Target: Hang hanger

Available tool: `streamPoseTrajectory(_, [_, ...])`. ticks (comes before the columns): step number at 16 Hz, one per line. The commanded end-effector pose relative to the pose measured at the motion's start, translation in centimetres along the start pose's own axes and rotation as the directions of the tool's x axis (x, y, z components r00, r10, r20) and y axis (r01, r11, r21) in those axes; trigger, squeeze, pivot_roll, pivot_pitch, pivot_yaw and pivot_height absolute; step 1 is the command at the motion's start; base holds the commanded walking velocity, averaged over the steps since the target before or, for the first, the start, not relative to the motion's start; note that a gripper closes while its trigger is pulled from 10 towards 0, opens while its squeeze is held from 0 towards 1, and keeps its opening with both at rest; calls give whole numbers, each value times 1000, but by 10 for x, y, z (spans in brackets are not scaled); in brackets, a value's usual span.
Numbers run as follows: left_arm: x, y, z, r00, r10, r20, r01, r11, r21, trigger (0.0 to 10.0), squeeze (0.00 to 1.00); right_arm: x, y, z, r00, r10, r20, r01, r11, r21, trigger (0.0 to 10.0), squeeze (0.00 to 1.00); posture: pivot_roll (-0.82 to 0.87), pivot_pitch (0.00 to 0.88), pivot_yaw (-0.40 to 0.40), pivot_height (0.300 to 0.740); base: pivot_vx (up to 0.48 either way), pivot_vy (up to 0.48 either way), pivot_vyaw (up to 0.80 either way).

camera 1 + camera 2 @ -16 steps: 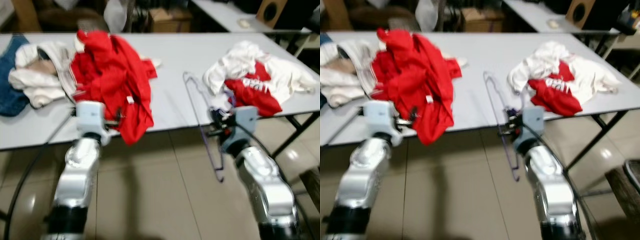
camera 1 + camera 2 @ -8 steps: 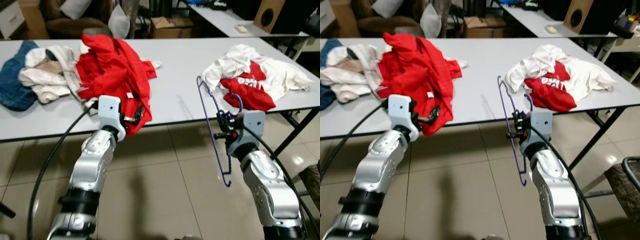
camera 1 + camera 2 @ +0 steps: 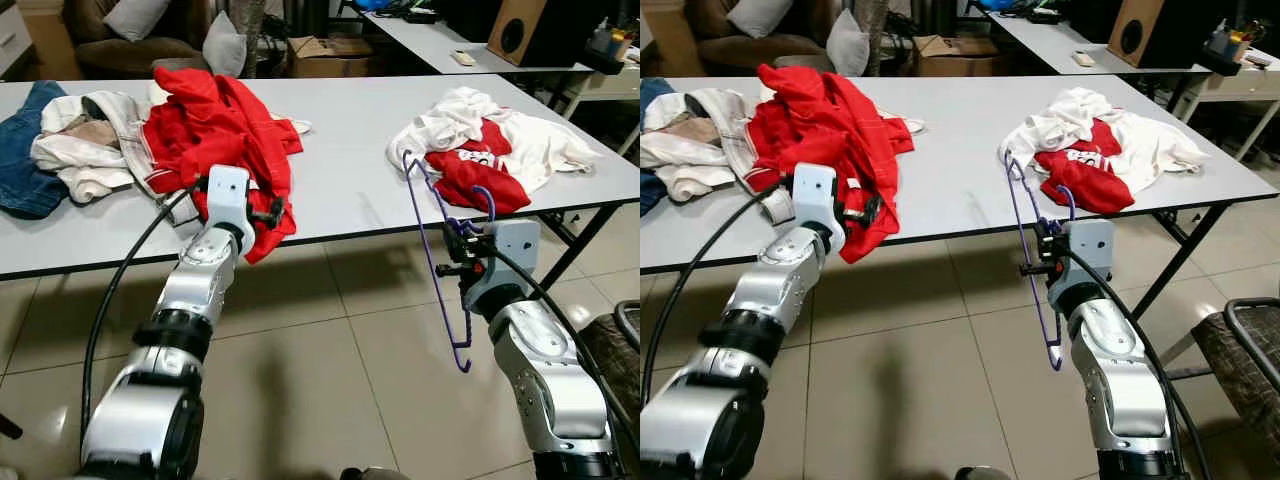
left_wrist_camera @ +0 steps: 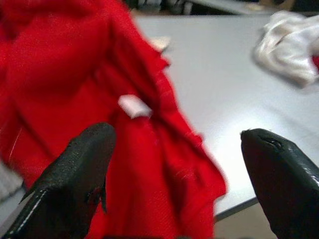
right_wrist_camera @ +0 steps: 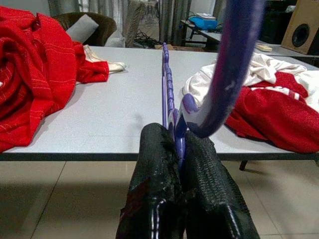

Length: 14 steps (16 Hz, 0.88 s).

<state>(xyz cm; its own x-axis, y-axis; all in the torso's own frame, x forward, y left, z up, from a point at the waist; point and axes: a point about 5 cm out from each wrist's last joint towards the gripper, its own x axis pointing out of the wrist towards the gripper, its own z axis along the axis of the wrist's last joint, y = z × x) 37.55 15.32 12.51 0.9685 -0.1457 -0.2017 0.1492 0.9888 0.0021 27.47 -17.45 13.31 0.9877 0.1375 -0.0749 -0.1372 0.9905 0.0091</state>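
Arms reach forward from the robot toward a long grey table (image 3: 340, 150), both held just short of its near edge. The right gripper (image 3: 462, 255) sits in front of the table's edge, fingers pressed together on the purple hanger (image 3: 432, 250), pinching it near the base of its hook. The hanger hangs edge-on and roughly upright in the air, its upper end level with the tabletop beside a pile of white and red clothes (image 3: 490, 150), its lower end dangling over the tiled floor (image 3: 330, 350). The right wrist view shows the pinch closely: the two black fingers (image 5: 204, 184) meet around the thin purple bar, with the curved hook rising just above them.

The left gripper (image 3: 268, 213) is raised at the near edge of the table, right against a heap of red cloth (image 3: 225, 130) that droops over the edge. In the left wrist view its fingers (image 4: 75, 174) are spread wide apart with the red cloth between and beyond them; a small white label (image 4: 133, 105) is sewn on the cloth, too blurred to read.

White lettering shows on the red garment in the right pile, but it cannot be read. Farther left on the table lie pale clothes (image 3: 85, 145) and a blue denim piece (image 3: 25, 170). A black cable (image 3: 120, 290) trails along the left arm.
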Motion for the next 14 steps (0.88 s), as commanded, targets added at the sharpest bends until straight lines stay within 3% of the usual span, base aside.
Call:
streamPoseTrajectory(1, [3,-2,9,999,4,41,-4,1000,1,10000,0,-4,-6,3,1000,-28,7,28,1000,-14,10000,0,-172,0,-40,740,0,0,0])
streamPoseTrajectory(3, [1,-9,11,994,-54,99,55,998,-13,10000,0,-4,-6,4,999,-38,12,39,999,-10,10000,0,-173,0,-37,740,0,0,0])
streamPoseTrajectory(4, [-7,-10,11,986,-56,157,49,998,50,10000,0,-4,-6,5,999,-43,17,43,999,-7,10000,0,-171,0,-39,740,0,0,0])
streamPoseTrajectory(8, [-30,-9,-3,980,-54,192,44,998,54,10000,0,-3,-1,3,999,-35,13,35,999,-4,10000,0,-162,0,-48,740,0,0,0])
streamPoseTrajectory(11, [-62,-12,3,951,-105,292,85,993,80,10000,0,-2,-1,5,998,-47,31,47,999,-3,10000,0,-148,0,-54,740,0,0,0])
streamPoseTrajectory(14, [-69,-15,2,953,-129,272,96,986,133,10000,0,0,2,3,999,-41,27,40,999,4,10000,0,-139,0,-57,740,324,0,0])
